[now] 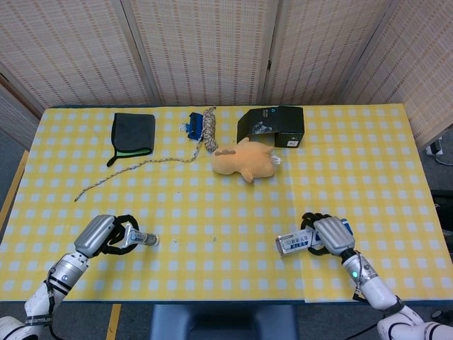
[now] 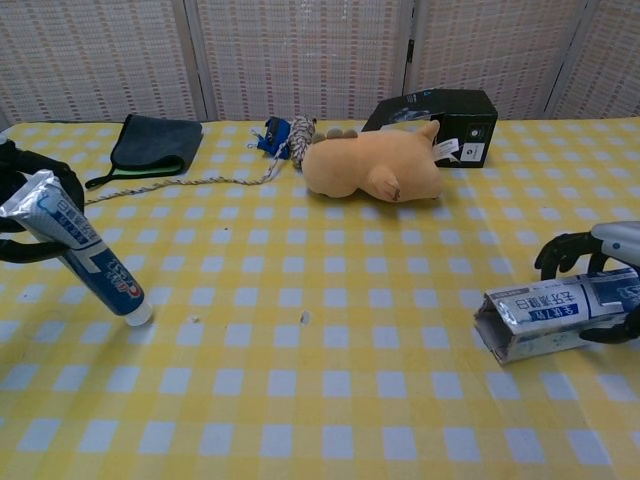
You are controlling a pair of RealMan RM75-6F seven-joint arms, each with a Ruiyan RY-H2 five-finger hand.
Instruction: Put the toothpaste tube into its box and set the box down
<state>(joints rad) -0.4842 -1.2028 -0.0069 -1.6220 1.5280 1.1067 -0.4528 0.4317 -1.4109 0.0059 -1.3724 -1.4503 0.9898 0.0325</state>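
My left hand (image 1: pixel 107 234) holds the blue and white toothpaste tube (image 2: pixel 82 252) at the table's front left, tilted, with its white cap down on the cloth. The tube (image 1: pixel 141 239) sticks out to the right of the hand in the head view. At the front right lies the toothpaste box (image 2: pixel 555 317), its open end facing left. My right hand (image 1: pixel 330 234) is curled over the right part of the box (image 1: pixel 296 243), fingers (image 2: pixel 562 253) wrapped around it. The hand (image 2: pixel 608 268) sits at the right edge of the chest view.
A tan plush toy (image 1: pixel 243 161) lies mid-table, with a black box (image 1: pixel 272 126) behind it. A dark grey cloth (image 1: pixel 132 132), a rope (image 1: pixel 145 164) and a blue item (image 1: pixel 193 126) are at the back left. The yellow checked table (image 1: pixel 226 212) reaches under both hands.
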